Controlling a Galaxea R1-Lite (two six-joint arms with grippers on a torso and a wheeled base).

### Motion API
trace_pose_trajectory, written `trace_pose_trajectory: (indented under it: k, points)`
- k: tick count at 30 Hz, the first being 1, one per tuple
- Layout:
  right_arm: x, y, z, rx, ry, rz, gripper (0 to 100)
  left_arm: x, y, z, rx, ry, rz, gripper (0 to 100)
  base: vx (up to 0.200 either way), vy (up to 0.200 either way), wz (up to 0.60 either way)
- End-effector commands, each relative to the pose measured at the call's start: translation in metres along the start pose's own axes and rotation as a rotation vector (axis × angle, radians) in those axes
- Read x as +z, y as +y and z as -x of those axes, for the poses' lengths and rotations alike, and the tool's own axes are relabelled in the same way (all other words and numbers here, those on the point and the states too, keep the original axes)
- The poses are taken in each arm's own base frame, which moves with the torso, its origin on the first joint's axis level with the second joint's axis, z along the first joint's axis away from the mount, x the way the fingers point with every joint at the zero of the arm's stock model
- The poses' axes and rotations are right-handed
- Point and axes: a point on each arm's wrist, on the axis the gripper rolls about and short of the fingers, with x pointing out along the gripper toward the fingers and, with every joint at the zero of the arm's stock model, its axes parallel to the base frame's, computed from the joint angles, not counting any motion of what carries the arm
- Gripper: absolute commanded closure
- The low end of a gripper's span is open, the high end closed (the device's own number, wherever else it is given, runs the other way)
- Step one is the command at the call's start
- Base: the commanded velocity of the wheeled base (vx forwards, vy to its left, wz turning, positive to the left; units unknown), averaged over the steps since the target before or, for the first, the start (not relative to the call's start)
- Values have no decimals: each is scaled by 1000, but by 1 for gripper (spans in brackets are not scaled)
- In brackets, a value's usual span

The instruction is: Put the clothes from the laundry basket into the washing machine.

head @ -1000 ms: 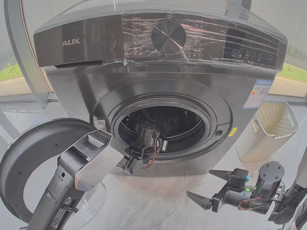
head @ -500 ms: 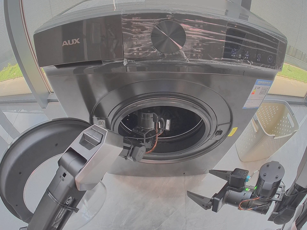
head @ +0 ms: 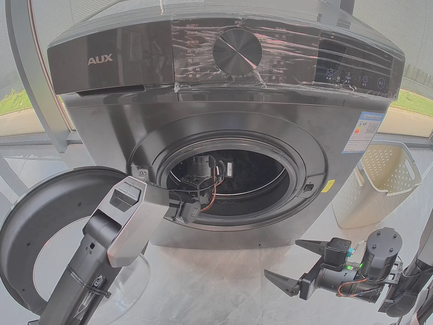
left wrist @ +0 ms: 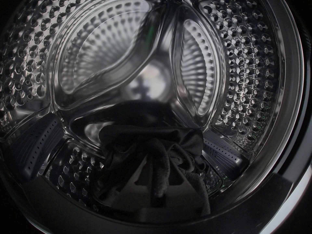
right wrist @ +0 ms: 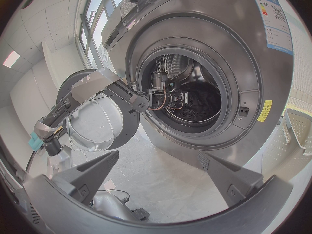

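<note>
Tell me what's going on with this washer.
The left arm extends into the open washing machine, whose door is swung aside. Dark clothes lie at the drum's bottom. The right gripper hangs above the floor in front, fingers open and empty, near the laundry basket.

Brand logo [head: 99, 60] on washing machine [head: 112, 127], energy label [head: 364, 132]

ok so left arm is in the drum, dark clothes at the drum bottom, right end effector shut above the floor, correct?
Not shut: the right end effector is open, fingers spread and empty, per the right wrist view. The rest stands: left arm in the drum, dark clothes at its bottom.
</note>
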Motion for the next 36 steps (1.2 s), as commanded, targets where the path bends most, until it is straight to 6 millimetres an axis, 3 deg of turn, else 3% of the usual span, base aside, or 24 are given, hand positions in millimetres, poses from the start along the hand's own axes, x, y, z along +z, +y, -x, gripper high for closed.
trace_pose_trajectory:
  k: [1,2,22,27,36]
  points:
    - [0,0,0,0,1,0,0,1,2,0,3,-1,1,100,0,0,0]
    - [0,0,0,0,-1,0,0,1,2,0,3,-1,1,0,0,0,0]
    - [1,0,1,-1,-4,0,0,-1,-6,7,-5,31,-6,0,0,0,0]
    - [1,-1,0,-2,-4,-1,0,0,-15,25,-26,94,-22,0,0,0,0]
    - [0,-3,1,-10,-2,-3,0,12,-39,90,-106,153,-22,0,0,0,0]
